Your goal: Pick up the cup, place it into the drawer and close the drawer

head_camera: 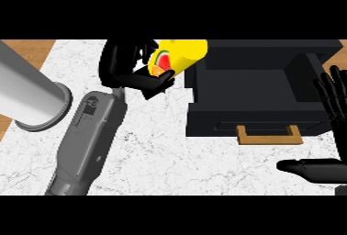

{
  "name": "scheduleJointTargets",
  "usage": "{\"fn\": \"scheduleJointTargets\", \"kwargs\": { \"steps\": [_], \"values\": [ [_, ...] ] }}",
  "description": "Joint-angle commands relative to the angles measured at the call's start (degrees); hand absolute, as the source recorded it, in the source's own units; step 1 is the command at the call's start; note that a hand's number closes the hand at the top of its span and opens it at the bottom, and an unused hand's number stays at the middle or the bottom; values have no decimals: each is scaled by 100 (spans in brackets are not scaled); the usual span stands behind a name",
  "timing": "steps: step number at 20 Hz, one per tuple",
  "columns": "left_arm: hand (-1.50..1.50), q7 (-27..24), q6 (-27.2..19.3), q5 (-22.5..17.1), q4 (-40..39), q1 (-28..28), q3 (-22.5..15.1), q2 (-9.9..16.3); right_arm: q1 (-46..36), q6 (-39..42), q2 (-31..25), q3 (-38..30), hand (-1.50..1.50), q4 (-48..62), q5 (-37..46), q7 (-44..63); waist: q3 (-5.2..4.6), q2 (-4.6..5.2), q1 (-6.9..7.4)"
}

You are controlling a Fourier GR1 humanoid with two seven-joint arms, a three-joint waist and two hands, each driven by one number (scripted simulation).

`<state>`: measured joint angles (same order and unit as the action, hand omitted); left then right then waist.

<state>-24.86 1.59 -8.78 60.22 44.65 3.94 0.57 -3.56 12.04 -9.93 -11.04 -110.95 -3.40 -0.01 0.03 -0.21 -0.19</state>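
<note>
A yellow cup (181, 53) with a red, green and orange print lies tilted in my left hand (125, 66), whose fingers and thumb curl round it. The cup hangs at the upper left corner of the black drawer (257, 87), partly over its left wall. The drawer stands open, its dark inside bare, with a tan handle (269, 135) on the near front. My right hand (332, 114) stays at the right edge, fingers straight and upright, thumb out to the left, apart from the drawer's right side.
A large grey cylinder (30, 94) lies at the left, over the white marble counter (169, 156). Wooden floor shows at the top left corner. Bare counter lies in front of the drawer.
</note>
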Motion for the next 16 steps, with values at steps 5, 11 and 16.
{"fn": "scheduleJointTargets", "kwargs": {
  "steps": [5, 11, 16],
  "values": [
    [150, 716, -1269, -304, -538, 1262, -876, -55, -92, -17, 64, 124, -150, -44, 66, 38, -2, 25, -90],
    [150, 1007, -1606, -818, -1591, 2203, -1036, -56, -445, 23, -76, -113, -150, 448, -56, -85, 0, 53, -150],
    [150, 819, -1606, -1102, -2472, 2652, -1042, -56, -286, 241, -211, -241, -150, 429, -203, -223, 1, 59, -173]
  ]
}}
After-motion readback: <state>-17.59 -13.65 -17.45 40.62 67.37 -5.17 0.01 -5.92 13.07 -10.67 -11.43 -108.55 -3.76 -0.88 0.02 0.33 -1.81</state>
